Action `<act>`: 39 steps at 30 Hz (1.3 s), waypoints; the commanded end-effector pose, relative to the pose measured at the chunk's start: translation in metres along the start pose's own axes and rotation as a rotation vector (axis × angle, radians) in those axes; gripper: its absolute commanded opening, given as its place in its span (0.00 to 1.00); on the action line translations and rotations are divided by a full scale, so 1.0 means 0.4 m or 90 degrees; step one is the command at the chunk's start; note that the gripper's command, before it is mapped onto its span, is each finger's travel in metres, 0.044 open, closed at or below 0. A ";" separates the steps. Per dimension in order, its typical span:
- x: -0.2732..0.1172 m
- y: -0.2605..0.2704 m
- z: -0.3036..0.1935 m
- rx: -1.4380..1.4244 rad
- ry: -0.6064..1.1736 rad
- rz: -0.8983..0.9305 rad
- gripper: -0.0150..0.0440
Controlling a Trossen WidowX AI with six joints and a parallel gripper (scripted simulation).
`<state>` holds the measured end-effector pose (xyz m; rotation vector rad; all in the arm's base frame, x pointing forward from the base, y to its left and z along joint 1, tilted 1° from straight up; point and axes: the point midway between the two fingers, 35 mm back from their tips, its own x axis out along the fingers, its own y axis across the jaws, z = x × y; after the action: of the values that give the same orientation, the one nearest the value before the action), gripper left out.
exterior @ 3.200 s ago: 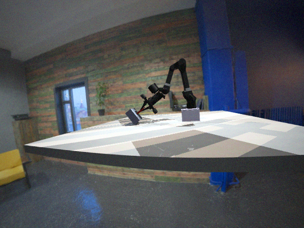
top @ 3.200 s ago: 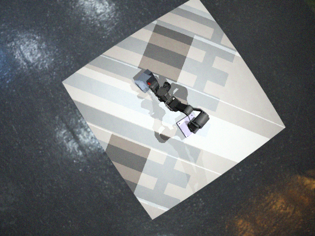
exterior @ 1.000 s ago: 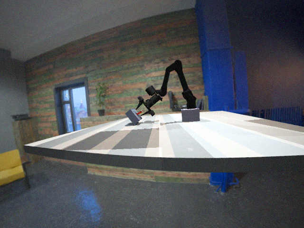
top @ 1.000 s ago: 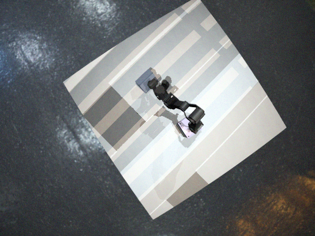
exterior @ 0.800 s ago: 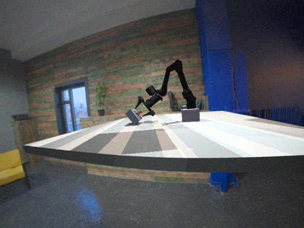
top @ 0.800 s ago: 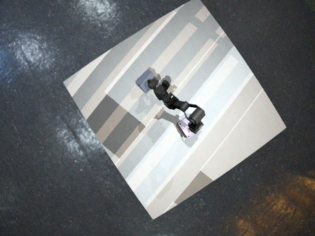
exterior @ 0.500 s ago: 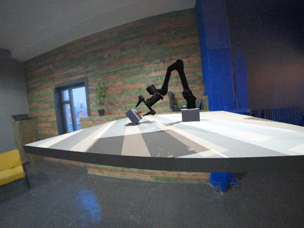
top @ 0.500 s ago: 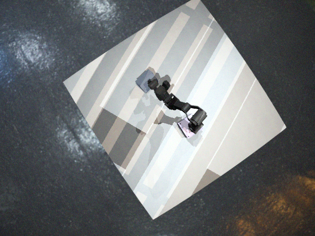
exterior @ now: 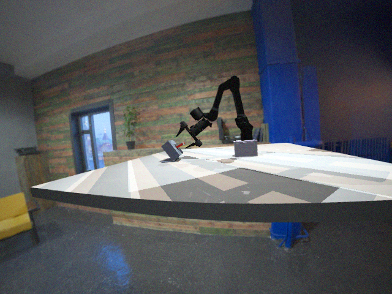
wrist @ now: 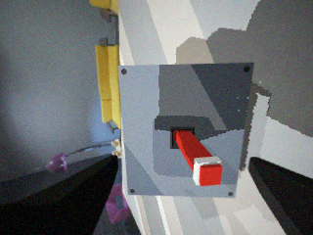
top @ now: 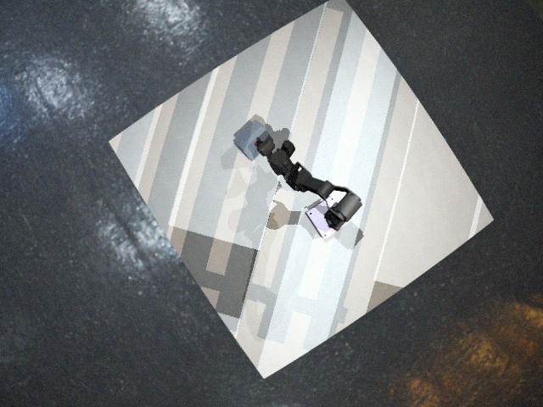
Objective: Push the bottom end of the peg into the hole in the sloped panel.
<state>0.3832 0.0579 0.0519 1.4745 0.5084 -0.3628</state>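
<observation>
"Since you have the top view up, what worries you there?"

"The arm (top: 302,177) (exterior: 218,102) reaches out over the surface (top: 210,192) (exterior: 190,190), and the tool (top: 257,143) (exterior: 187,141) (wrist: 181,162) covers part of the sloped panel (top: 249,139) (exterior: 171,150) (wrist: 139,98); only a speck of red shows beside it, so from above a brush against the peg (top: 255,143) (exterior: 180,145) (wrist: 193,149) could pass unseen."

"And the exterior view?"

"Its fingers stand wide apart with nothing between them, one above the peg and one lower; the peg juts from the panel's face towards the tool. If the arm swings up or down instead of backing off along the peg's line, I'd expect a finger to catch the end and lever it; a hard knock might even shift the panel."

"Does the wrist view settle the fit?"

"Partly; the square peg runs into the square hole (wrist: 172,139), its pale-banded end towards us, a finger well apart on either side. The bottom of the hole is hidden; I cannot tell whether the peg has reached it. Were it short of the stop, leaving now would likely fail the task; were it loosely seated, a sideways touch could tilt it."
</observation>
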 end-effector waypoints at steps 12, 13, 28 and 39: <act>-0.036 0.007 0.001 0.002 -0.002 0.001 1.00; -0.038 0.008 0.001 0.002 -0.001 0.001 1.00; -0.071 0.011 0.000 0.002 -0.001 0.001 1.00; -0.094 0.012 -0.001 0.002 0.000 0.000 1.00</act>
<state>0.3564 0.0564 0.0732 1.4743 0.5127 -0.3632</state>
